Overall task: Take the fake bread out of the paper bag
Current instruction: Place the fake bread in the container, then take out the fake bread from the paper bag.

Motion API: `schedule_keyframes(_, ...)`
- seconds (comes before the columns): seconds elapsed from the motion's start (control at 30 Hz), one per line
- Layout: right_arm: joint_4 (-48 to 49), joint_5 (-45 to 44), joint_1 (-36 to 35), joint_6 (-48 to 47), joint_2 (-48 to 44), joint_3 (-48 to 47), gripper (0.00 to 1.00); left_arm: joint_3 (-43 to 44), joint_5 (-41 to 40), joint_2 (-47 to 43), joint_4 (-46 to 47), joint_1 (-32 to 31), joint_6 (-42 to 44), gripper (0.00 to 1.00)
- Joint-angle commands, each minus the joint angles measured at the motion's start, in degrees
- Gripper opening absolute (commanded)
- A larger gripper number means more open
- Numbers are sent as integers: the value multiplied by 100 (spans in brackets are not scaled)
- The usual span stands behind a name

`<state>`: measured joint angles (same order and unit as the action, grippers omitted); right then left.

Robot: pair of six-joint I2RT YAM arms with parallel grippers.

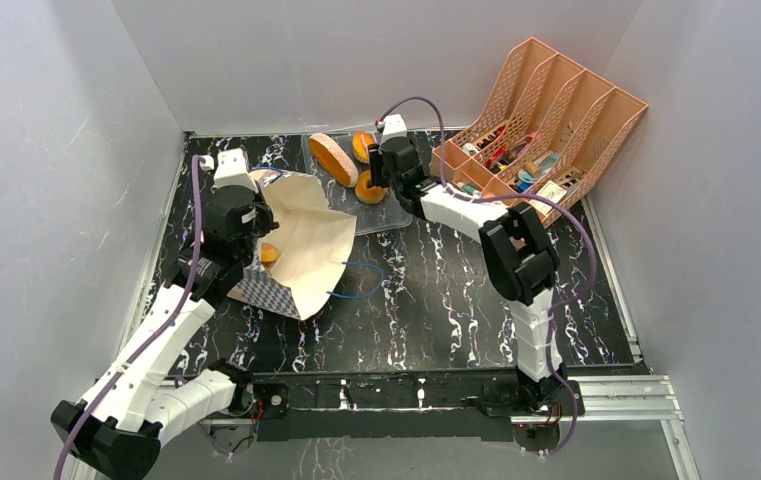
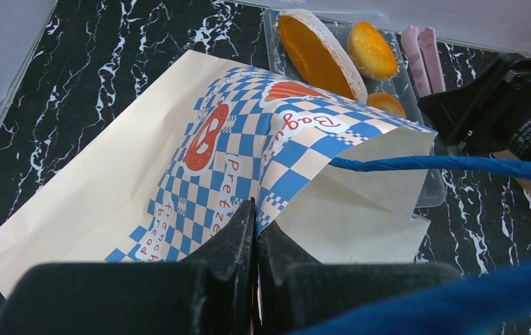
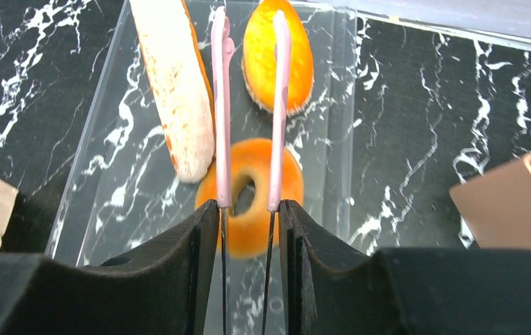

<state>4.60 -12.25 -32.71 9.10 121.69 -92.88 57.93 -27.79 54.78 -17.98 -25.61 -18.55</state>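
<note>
The paper bag (image 1: 311, 245) lies on its side, mouth open toward the right. My left gripper (image 1: 253, 215) is shut on the bag's checkered edge (image 2: 199, 160), fingertips (image 2: 255, 209) pinching the paper. One orange piece of fake bread (image 1: 269, 253) shows inside the bag. My right gripper (image 1: 384, 165) is shut on pink tongs (image 3: 222, 105) over the clear tray (image 1: 396, 215). In the tray lie an oval loaf (image 3: 178, 84), a round bun (image 3: 301, 56) and a ring donut (image 3: 294, 181). The tong arms stand apart above the donut and bun.
A pink lattice file organizer (image 1: 556, 110) with small items stands at the back right, close to the tray. The bag's blue cord handle (image 1: 361, 280) trails on the black marbled table. Grey walls enclose the left, back and right.
</note>
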Motion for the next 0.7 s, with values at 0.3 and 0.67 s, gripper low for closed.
schedule_keyframes(0.3, 758, -1135, -1216, 173, -3742, 3019, 33, -530, 1147, -563, 260, 18, 385, 0)
schedule_keyframes(0.67, -159, -2522, -3704, 589, -5140, 3919, 32, -848, 1476, -696, 233, 20, 501, 0)
